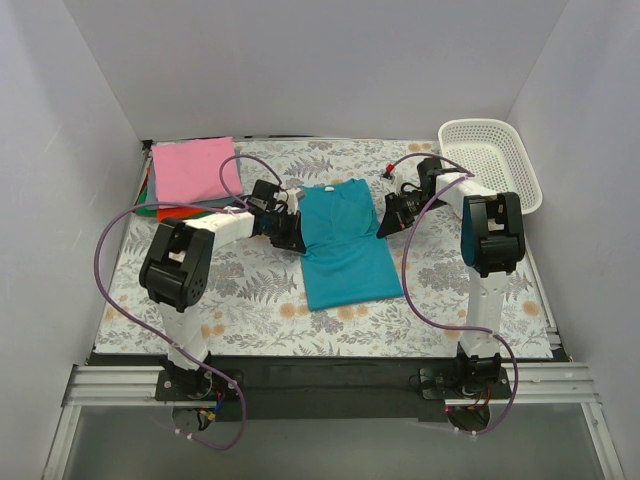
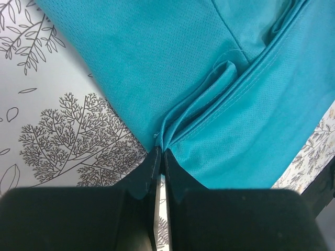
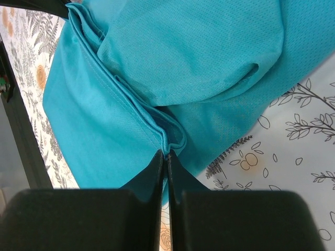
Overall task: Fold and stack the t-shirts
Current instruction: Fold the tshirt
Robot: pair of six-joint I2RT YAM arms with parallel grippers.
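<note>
The teal-blue t-shirt [image 1: 343, 245] lies in the middle of the table, folded narrow with its sleeves turned in. My left gripper [image 1: 290, 229] is shut on its left edge, and the left wrist view shows the teal-blue t-shirt [image 2: 209, 89] bunched at the fingertips. My right gripper [image 1: 388, 218] is shut on its right edge, and the right wrist view shows a pinched hem of the teal-blue t-shirt [image 3: 172, 73]. A pink folded t-shirt [image 1: 193, 168] tops a stack at the far left, with orange-red [image 1: 178, 213] and green [image 1: 147, 187] edges beneath.
A white mesh basket [image 1: 492, 158] stands at the far right corner. The floral table cloth [image 1: 250, 300] covers the table. Purple cables loop beside both arms. Grey walls close in the back and sides.
</note>
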